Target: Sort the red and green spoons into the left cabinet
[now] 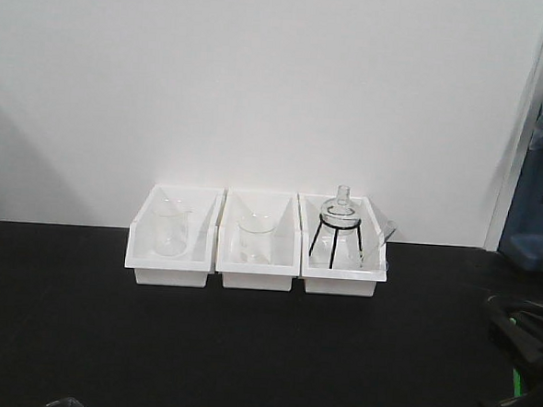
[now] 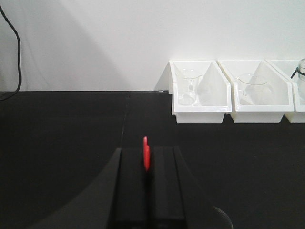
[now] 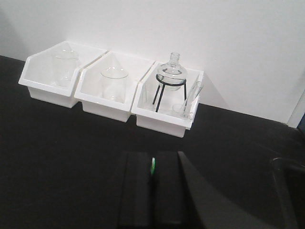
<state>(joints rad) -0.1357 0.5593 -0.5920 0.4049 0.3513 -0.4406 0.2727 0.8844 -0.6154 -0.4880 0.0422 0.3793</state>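
Front view: three white bins [image 1: 255, 281] of clear glassware [image 1: 168, 229] sit on a black table [image 1: 79, 339] against a white wall. No cabinet can be made out here.

Left wrist view: the left gripper [image 2: 146, 149] is closed tight on the red spoon [image 2: 146, 155], which pokes up between its jaws.

Right wrist view: the right gripper [image 3: 152, 153] is likewise clamped on the green spoon [image 3: 153, 167].

Both spoons appear to be in hand, so the next step is probably to find the left cabinet and carry them to it.

Left gripper [image 2: 147, 160] and right gripper [image 3: 152, 167]: each matte black, two flat rectangular fingers [image 2: 133, 191] with squared tips side by side, flanked by a smooth curved black housing; thin black cable [image 2: 14, 47] at the left wrist view's edge.
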